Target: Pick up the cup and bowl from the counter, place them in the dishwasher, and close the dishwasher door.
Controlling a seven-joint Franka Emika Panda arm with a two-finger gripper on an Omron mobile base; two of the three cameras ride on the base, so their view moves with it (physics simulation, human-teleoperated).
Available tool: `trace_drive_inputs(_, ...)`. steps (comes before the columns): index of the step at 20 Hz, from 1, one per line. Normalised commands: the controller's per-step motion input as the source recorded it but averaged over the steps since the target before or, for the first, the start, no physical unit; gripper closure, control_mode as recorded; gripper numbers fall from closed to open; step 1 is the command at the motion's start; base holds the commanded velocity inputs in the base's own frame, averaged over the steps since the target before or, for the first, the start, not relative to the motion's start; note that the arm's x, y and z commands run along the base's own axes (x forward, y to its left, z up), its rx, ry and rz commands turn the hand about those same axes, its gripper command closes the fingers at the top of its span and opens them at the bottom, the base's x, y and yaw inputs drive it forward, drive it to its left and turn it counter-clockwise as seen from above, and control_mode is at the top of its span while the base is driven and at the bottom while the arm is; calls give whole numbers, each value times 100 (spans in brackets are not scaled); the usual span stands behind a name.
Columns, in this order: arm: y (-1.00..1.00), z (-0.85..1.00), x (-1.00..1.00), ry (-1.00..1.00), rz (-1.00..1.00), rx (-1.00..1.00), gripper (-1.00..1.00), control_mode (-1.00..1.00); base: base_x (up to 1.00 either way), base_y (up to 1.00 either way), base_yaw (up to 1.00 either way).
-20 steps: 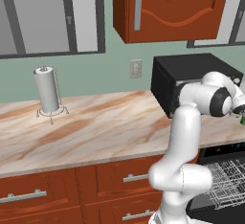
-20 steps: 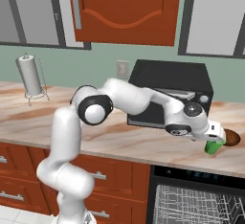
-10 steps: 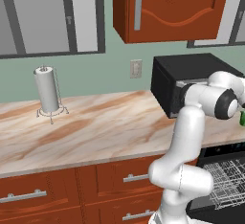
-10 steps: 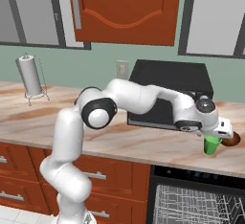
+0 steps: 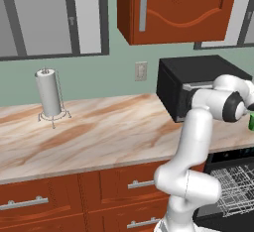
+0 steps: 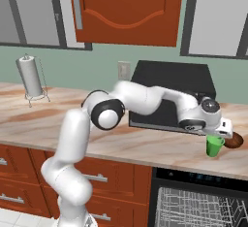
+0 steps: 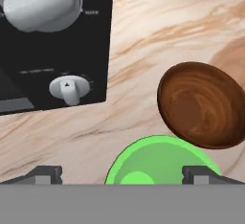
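You see the cup [image 7: 160, 163] cut off at the hand view's bottom, its base unseen. The left base view's right edge clips the dishwasher [image 5: 233, 186] rack.

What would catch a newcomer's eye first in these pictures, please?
The small bright green cup on the marbled stone counter, with the open gripper just above its rim. Beside it sits a round brown wooden bowl, next to the black toaster oven. Below, the dishwasher shows its wire rack.
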Motion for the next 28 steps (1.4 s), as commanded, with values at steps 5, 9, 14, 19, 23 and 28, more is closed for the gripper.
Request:
trace_drive_inputs(5,-25,-34,16,0,0,15,-100,-100,0,0,0)
trace_drive_inputs(9,-4,5,34,-1,0,3,100,-100,0,0,0)
trace_drive_inputs(14,9,22,2,-5,7,3,100,-100,0,0,0)
trace_drive_inputs(19,21,0,0,0,11,8,100,-100,0,0,0)
trace_drive_inputs(23,14,16,-3,-2,9,3,100,-100,0,0,0)
trace_drive_inputs(28,10,54,-23,-12,9,0,100,-100,0,0,0)
